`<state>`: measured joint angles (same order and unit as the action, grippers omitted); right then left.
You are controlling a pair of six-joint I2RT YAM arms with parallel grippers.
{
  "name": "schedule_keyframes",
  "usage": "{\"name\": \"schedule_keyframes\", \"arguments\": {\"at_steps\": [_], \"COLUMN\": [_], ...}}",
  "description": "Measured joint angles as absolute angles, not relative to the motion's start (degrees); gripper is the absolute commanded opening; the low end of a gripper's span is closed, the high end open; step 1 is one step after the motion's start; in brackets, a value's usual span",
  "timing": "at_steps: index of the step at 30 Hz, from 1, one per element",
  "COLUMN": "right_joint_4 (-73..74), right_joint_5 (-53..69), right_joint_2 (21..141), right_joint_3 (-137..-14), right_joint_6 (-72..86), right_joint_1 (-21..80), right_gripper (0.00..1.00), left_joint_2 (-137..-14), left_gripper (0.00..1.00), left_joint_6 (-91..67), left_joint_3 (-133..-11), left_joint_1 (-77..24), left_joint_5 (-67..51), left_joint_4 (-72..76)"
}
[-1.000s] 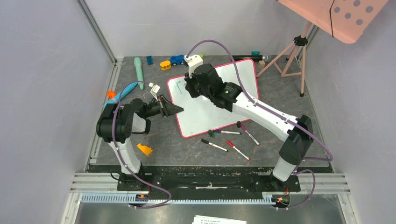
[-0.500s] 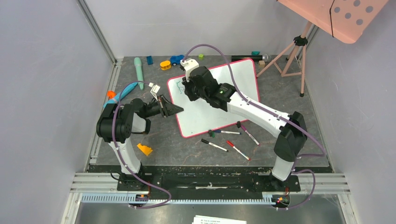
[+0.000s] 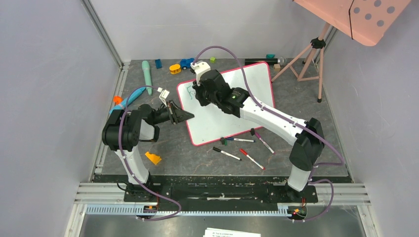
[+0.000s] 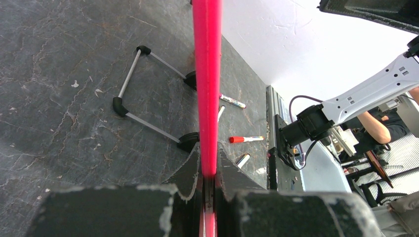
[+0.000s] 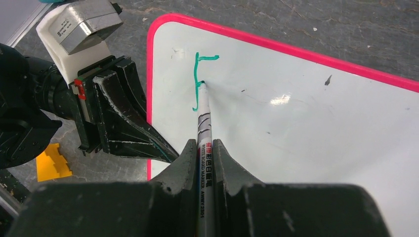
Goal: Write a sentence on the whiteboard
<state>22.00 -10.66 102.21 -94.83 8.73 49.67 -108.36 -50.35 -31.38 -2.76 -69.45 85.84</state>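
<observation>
The whiteboard is held steady at its left side by the left gripper. In the left wrist view its jaws are seen pinched narrow on the pink-red rim, and that grip is unchanged over the last second. The right gripper is closed tightly on a green marker, whose tip is pressed to the board near its far left corner.

Over the last second the right arm has been drawn a little toward that corner, and the green mark has been extended. Where only the stroke and its top bar could be made out, the middle bar is now being started. The tip is set at mid-height of the stroke, where a short hook is begun.

The sentence is thus found only as the start of one letter, apparently an "F", just inside the board's left rim. The rest of the white surface is left blank apart from a few small specks. The task is judged to be at its very beginning: the middle bar is next to be drawn further away from the left rim, and nearly all the words are yet to be written.

Spare markers are left on the table just off the board's near edge.
</observation>
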Motion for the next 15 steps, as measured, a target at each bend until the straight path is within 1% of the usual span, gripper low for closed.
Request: {"name": "schedule_keyframes", "arguments": {"at_steps": [15], "right_joint_4": [22.55], "right_joint_5": [-13.41], "right_joint_2": [102.21], "right_joint_3": [-95.26], "right_joint_6": [8.82], "right_joint_1": [49.78], "right_gripper": [0.00], "left_joint_2": [-108.36], "left_gripper": [0.02], "left_joint_6": [-50.35], "left_joint_3": [-31.38], "left_joint_1": [-2.76], "left_joint_5": [-69.34], "left_joint_4": [85.80]}}
